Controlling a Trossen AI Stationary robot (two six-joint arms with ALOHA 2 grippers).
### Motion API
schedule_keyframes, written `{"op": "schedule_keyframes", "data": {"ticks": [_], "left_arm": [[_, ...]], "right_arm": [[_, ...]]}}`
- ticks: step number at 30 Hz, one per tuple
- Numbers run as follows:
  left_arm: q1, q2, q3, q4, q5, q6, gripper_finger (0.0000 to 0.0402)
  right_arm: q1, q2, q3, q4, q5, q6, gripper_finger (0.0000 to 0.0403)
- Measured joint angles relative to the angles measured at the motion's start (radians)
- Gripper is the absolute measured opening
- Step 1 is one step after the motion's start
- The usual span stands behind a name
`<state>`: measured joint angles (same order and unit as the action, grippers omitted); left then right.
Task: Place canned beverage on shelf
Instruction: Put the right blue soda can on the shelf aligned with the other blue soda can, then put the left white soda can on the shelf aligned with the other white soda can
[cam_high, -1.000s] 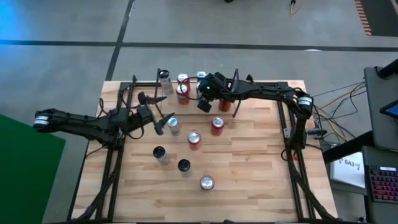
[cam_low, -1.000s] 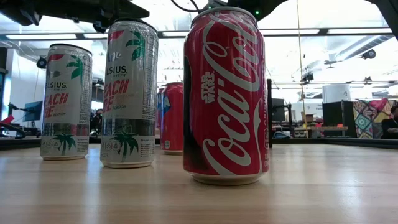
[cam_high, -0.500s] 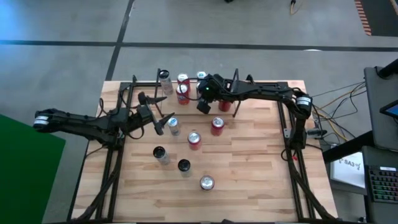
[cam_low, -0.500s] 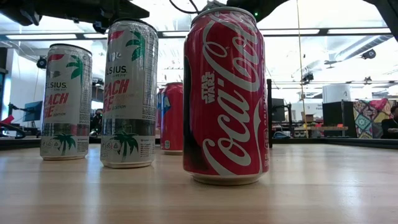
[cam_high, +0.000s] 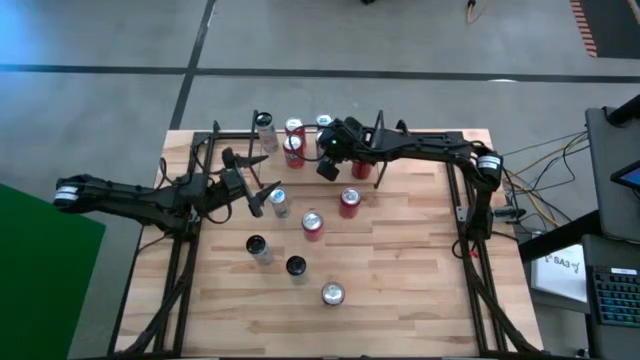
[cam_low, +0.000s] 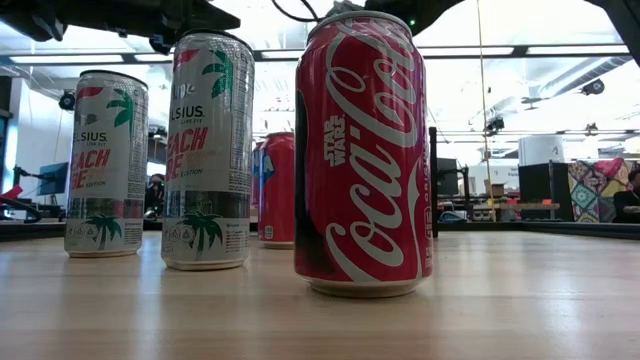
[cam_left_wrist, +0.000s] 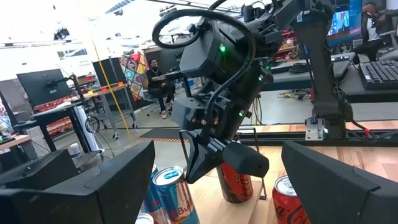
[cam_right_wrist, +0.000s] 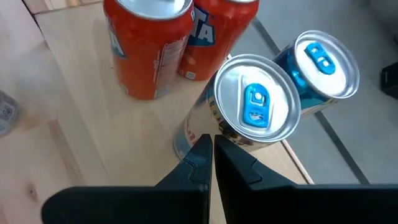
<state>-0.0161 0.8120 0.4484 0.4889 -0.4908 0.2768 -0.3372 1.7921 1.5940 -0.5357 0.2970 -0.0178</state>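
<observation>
High view: shelf (cam_high: 300, 135) runs left-right along table's (cam_high: 400, 260) far edge.

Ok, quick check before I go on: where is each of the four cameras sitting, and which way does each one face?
High view: overhead, straight down on the table, both arms, left gripper open.
Low view: at tabletop height, level past a Coca-Cola can into the room; arms only as dark shapes on top.
Left wrist view: between its own fingers toward the right gripper.
Right wrist view: over its shut fingers onto blue-tabbed cans.
Shared: both wrist views see red cans.
</observation>
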Motion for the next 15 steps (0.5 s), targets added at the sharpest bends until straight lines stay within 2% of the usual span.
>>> {"op": "schedule_keyframes", "data": {"ticks": [15], "left_arm": [[-0.022, 0.000, 0.000, 0.000, 0.003, -0.062, 0.0338]], "right_arm": [[0.126, -0.118, 0.000, -0.018, -0.008, -0.004, 0.0009]]}}
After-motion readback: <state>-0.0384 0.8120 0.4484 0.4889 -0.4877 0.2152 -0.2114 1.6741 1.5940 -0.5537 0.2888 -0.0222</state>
